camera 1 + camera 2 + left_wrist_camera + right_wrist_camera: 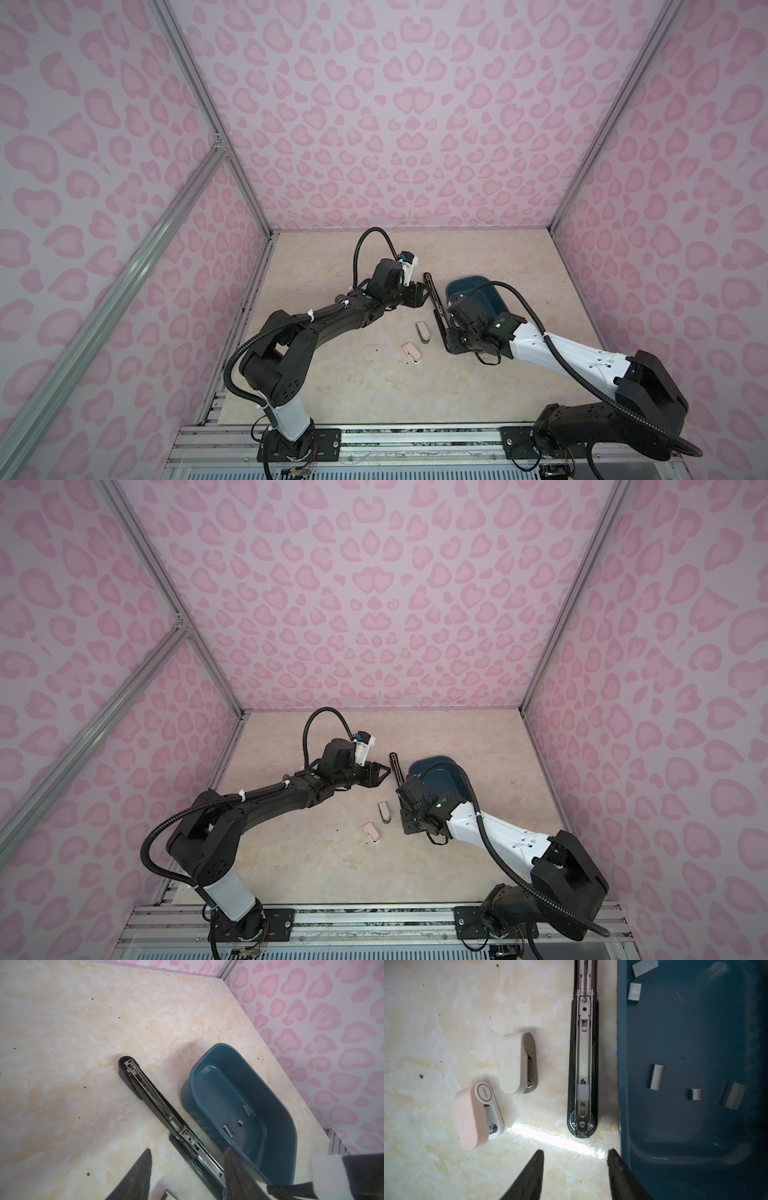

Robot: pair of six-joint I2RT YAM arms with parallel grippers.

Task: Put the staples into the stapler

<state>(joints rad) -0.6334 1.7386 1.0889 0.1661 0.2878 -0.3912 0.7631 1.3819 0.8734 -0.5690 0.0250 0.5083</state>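
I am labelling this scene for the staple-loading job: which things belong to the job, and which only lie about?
For the job: black stapler, opened flat; staple strips; teal tray holding them.
Lying about: pink mini stapler; cream mini stapler, both beside the black one.

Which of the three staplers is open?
The long black stapler, unfolded flat beside the blue tray. The small pink stapler and cream stapler are closed.
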